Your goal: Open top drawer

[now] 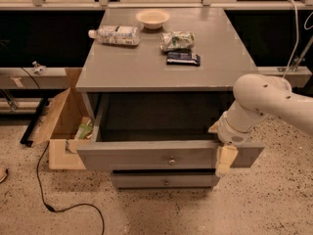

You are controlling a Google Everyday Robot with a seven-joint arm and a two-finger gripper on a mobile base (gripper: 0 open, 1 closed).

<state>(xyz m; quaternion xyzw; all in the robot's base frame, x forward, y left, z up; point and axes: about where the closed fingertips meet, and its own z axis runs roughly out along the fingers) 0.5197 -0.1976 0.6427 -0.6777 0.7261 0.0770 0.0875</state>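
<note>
The top drawer (146, 155) is a wide grey drawer with a small round metal knob (171, 161) at its centre. It is pulled far out from under the grey table top (146, 62), and its inside is dark. A narrower grey drawer (164, 181) with a like knob sits pushed in below it. My gripper (224, 156) hangs at the right end of the top drawer's front, on the white arm (264, 102) that comes in from the right. One cream finger (225, 160) lies over the drawer front near its right end.
On the table top lie a plastic bottle (115, 35), a white bowl (152, 18), a green snack bag (177, 40) and a dark packet (183, 58). An open cardboard box (63, 126) stands left of the drawers. A black cable (46, 199) runs across the speckled floor.
</note>
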